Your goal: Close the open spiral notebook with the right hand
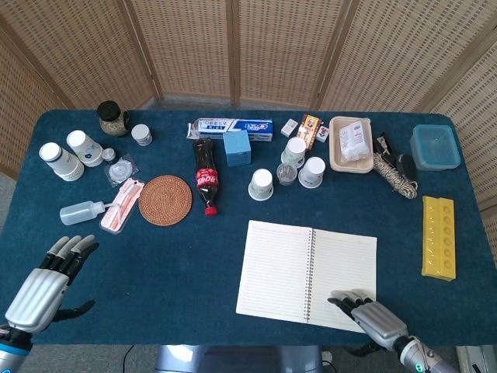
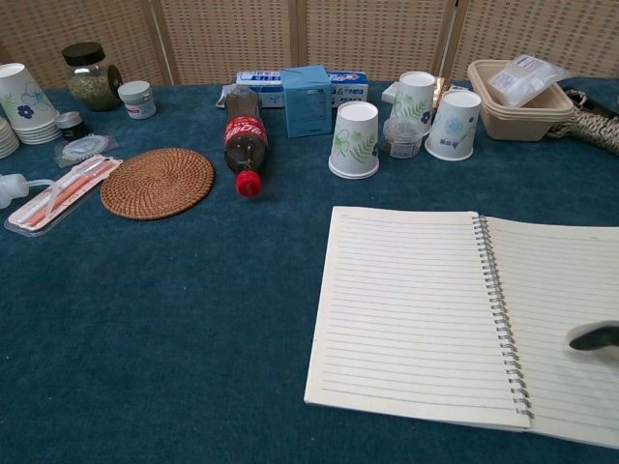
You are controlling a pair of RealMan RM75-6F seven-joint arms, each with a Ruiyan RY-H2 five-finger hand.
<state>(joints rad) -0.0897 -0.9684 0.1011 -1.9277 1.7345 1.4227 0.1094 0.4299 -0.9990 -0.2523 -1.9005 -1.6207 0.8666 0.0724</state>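
The head view looks steeply down from high above the near edge, taking in the whole blue counter (image 1: 155, 256) and the wicker screen (image 1: 233, 47) behind it. The chest view sits low and close, facing straight across the surface — only its middle and left show. Both share the open notebook (image 1: 307, 270), the cola bottle (image 2: 244, 140), the woven coaster (image 1: 165, 200) and the paper cups (image 2: 355, 138).

A dark blue cloth (image 1: 155, 256) is seen covering the table. The spiral notebook (image 1: 305, 270) shows cream pages ruled with fine grey lines. A red label and cap are carried by the dark cola bottle (image 1: 205, 176). The round coaster (image 1: 165, 200) is woven brown. The tray (image 1: 438, 237) is yellow. Silver and black mark the right hand (image 1: 371, 317) and the left hand (image 1: 45, 286).
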